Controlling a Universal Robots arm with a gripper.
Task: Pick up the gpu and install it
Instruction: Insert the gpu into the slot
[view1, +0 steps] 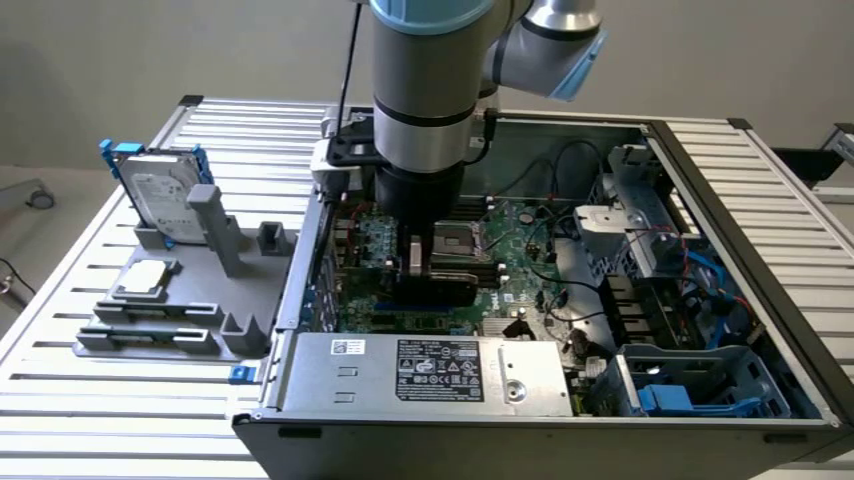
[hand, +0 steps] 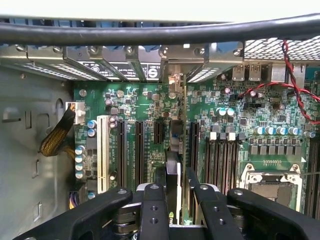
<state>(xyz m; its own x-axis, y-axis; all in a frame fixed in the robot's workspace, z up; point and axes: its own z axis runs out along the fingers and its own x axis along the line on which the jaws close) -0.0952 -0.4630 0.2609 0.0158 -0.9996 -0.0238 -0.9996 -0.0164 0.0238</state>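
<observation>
At the centre of the exterior view, the black two-fingered gripper (view1: 427, 262) pinches the flat black-shrouded gpu (view1: 447, 290) (upright, on edge) over the green motherboard (view1: 521, 235) inside the open grey computer case (view1: 534, 450).

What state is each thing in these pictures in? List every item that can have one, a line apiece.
computer case: open, side panel off, motherboard exposed.
gpu: gripped, held on edge over the motherboard slots; whether it is seated cannot be told.
hand: shut on the gpu.
hard drive: standing upright in the grey holder, outside the case.
</observation>
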